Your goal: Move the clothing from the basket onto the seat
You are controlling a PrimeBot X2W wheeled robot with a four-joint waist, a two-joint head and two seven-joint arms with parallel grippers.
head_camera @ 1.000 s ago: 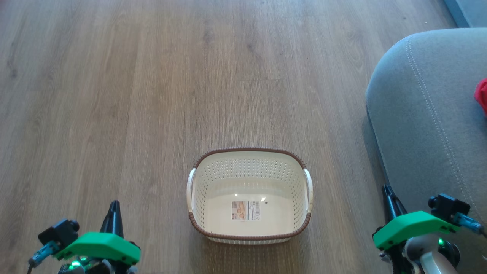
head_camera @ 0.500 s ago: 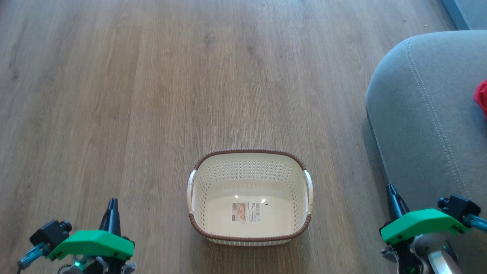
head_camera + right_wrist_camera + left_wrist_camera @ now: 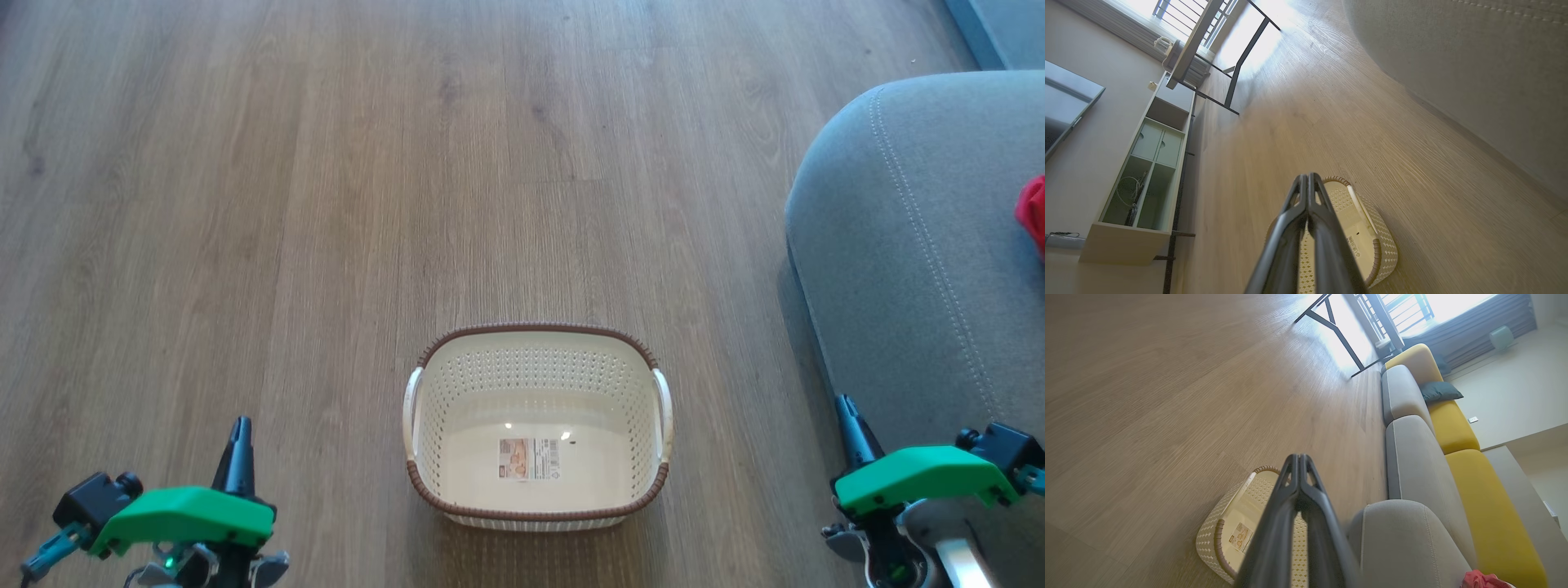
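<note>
Seeing one bright red clump of clothing (image 3: 1033, 214) lying on the grey seat (image 3: 914, 245) at the head view's right edge, cut by the frame. Catching it also at the bottom of the left wrist view, crumpled red on that cushion, with three grey cushions lining up in a row before three yellow backrests (image 3: 1453, 424) and one dark teal pillow (image 3: 1439, 391). Finding one cream perforated basket (image 3: 535, 331) standing upright on the wooden floor (image 3: 245, 204), near the seat but apart, brown-rimmed, two-handled, baring one label sticker (image 3: 529, 456) on its bottom. Picking out one open shelf unit (image 3: 1147, 171) and one dark-legged table (image 3: 1229, 69) in the right wrist view. Counting two grippers, left gripper (image 3: 240, 429) and right gripper (image 3: 847, 408), flanking the basket, each holding its jaws pressed together.
</note>
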